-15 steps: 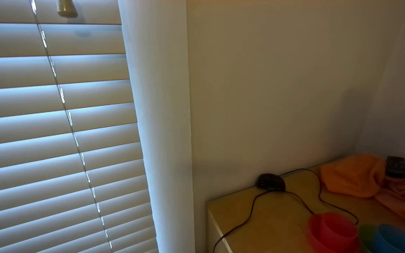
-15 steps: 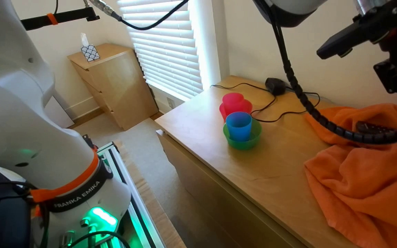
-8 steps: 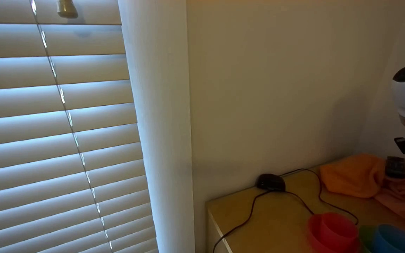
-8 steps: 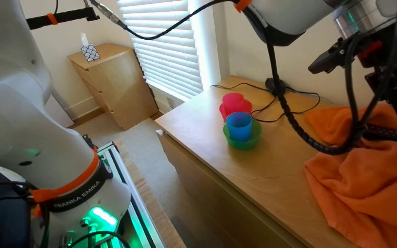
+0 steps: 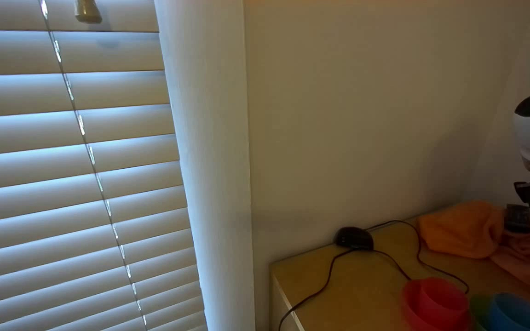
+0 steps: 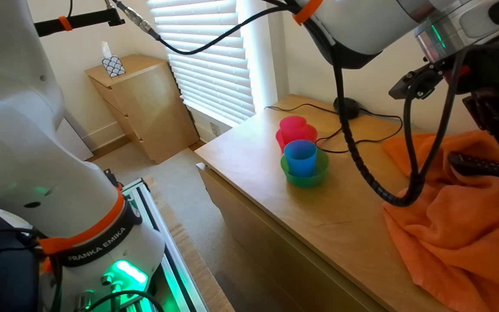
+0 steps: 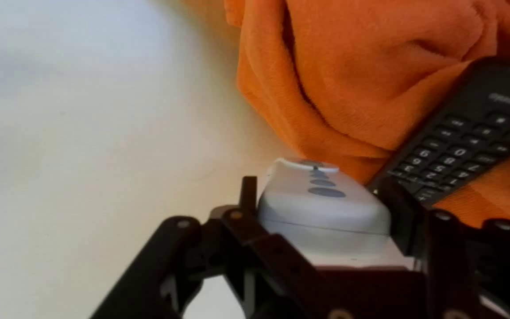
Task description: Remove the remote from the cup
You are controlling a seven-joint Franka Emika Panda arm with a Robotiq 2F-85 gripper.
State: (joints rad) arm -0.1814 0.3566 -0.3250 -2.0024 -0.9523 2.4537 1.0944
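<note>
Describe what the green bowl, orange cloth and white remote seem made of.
Green bowl: probably plastic, perhaps satin; smooth, thin wall.
Orange cloth: fabric, perhaps towelling or fleece, matte; soft folds, fuzzy surface.
White remote: likely hard plastic, fairly smooth; a casing seam shows.

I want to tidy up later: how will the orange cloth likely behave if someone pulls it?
Probably floppy: the orange cloth lies in soft, loose folds. Its fuzzy-looking surface suggests it won't be slippery to grip. Pulling it would likely drag or tip the black remote resting on it.

Home, by looks: window blinds [image 6: 210, 80], wooden drawer chest [image 6: 156, 110], tissue box [image 6: 113, 66].
</note>
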